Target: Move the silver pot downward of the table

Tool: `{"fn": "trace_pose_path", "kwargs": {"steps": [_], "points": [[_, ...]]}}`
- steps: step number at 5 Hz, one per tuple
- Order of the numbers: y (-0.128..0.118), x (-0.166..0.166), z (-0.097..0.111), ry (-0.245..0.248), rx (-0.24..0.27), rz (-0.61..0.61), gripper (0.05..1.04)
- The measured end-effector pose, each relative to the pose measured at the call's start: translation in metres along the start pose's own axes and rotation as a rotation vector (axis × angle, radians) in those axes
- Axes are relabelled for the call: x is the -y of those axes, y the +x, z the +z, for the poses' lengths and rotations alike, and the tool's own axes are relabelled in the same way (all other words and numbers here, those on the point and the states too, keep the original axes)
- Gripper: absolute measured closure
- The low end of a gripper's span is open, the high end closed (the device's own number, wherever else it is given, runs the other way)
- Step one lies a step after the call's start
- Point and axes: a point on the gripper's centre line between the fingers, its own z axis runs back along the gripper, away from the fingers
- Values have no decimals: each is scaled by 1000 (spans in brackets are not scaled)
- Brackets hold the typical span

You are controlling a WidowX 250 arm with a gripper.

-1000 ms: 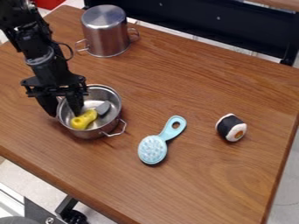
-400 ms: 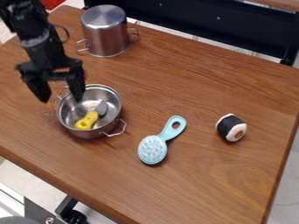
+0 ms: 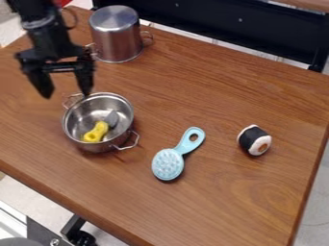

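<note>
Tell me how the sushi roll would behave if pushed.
The sushi roll would probably roll if pushed across its length, since its sides are rounded and it lies on its side. Its plump, fabric-like look suggests something light and slightly squashy.

Behind the brown wooden table (image 3: 257, 202), a dark panel (image 3: 212, 26); beyond the edges, pale floor (image 3: 32, 194).

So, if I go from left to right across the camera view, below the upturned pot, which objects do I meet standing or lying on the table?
Open silver metal pot → light blue oval-headed brush → black and white toy sushi roll.
</note>
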Motion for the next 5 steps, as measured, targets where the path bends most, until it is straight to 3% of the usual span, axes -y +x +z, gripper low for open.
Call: {"fn": "trace_pose_path", "kwargs": {"steps": [2, 5], "points": [[12, 41, 6, 5, 30, -1, 83], [38, 86, -12, -2, 117, -77, 83]]}}
